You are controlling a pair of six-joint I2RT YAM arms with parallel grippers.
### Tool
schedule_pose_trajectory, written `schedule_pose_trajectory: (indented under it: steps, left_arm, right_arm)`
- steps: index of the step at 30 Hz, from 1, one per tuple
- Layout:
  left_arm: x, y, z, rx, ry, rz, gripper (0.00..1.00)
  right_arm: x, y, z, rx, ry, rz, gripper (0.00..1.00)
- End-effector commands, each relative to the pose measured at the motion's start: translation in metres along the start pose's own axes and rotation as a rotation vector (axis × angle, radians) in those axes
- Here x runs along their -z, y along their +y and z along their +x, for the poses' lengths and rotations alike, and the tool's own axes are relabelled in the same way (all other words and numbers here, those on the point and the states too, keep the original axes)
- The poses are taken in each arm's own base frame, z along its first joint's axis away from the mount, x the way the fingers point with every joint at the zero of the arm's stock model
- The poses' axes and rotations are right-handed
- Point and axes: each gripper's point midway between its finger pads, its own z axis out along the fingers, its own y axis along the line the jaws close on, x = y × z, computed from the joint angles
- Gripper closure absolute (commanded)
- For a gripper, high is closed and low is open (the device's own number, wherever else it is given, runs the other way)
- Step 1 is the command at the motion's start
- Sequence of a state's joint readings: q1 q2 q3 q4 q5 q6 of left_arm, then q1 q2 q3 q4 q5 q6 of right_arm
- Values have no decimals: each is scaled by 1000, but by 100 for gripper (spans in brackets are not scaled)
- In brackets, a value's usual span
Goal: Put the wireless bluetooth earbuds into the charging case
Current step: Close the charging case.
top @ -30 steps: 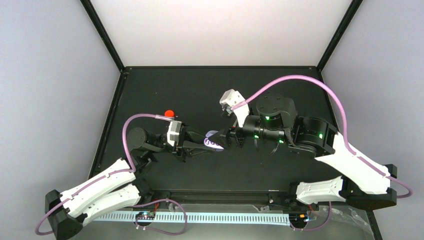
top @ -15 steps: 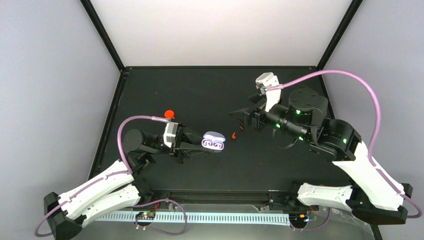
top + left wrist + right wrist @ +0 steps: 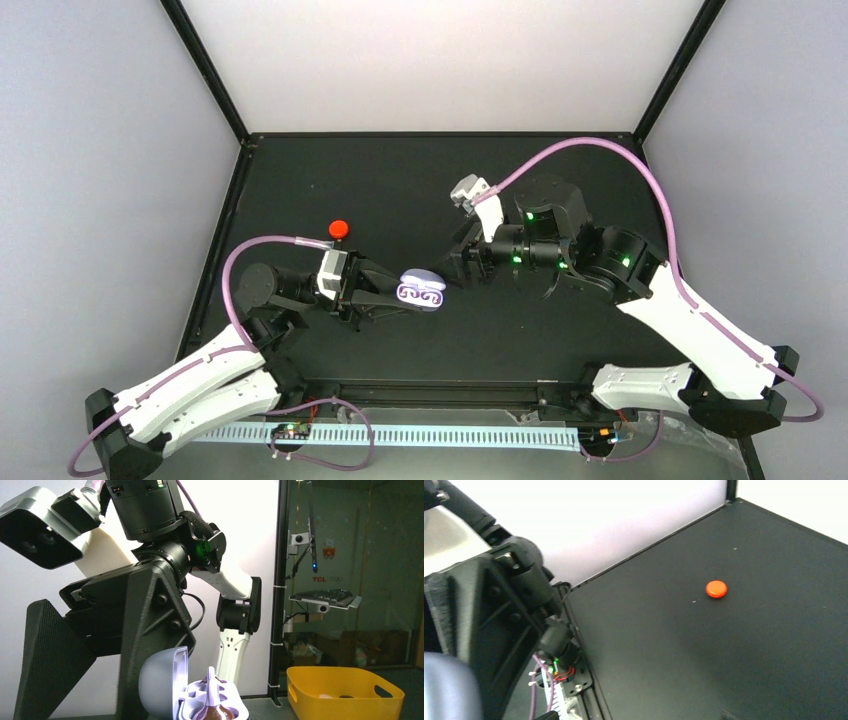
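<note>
Earbuds (image 3: 410,295) are the job, and I judge the purple half done and the red-orange half still to do. Over the table (image 3: 560,345) my right claw (image 3: 462,264) hangs low and spread wide, holding nothing that I can see, just right of the case (image 3: 419,279). My left claw (image 3: 397,292) is pressed together on that case, left of the table's middle, and presents it standing open. Inside it, the purple pair looks seated in its wells.

The next move calls for finding a red-orange bud and pinching it by the body so the hook stays free. Then it has to go to whichever case takes it (this one looks full to me).

Much is hidden. No red-orange bud shows in any view; one could lie under my right claw, where nothing can be seen. A red disc (image 3: 339,228) sits left of the table's middle, just beyond my left claw's wrist, and I cannot tell whether it is a closed case or something else. My left wrist view cuts off the case's near edge, and a dark lump there is too blurred to name.
</note>
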State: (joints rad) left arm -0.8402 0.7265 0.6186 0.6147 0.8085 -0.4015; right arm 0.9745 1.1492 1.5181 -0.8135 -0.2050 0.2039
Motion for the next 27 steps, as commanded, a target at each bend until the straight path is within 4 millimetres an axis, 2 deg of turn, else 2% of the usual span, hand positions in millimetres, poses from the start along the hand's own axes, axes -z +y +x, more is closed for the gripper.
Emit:
schedule_pose_trajectory:
  steps: [1, 16, 19, 21, 23, 25, 27]
  left_arm:
    - [-1, -9, -14, -39, -35, 31, 98]
    - [-6, 4, -6, -20, -7, -2, 98]
    - [-7, 6, -5, -17, -5, -7, 99]
    - [-8, 9, -4, -16, 0, -16, 98]
    - [-7, 17, -1, -11, 6, -61, 98]
    - [-3, 43, 12, 15, 40, -201, 98]
    - [10, 81, 32, 56, 89, -417, 98]
  right_arm:
    - [9, 22, -4, 37, -8, -122, 17]
    - [27, 36, -12, 75, -69, -182, 17]
    - [27, 31, -12, 75, -71, -152, 18]
    - [29, 21, -14, 70, -89, -91, 17]
    - [37, -9, -23, 21, -158, 92, 16]
    - [50, -49, -25, -40, -212, 315, 16]
    - [57, -83, -14, -109, -221, 451, 15]
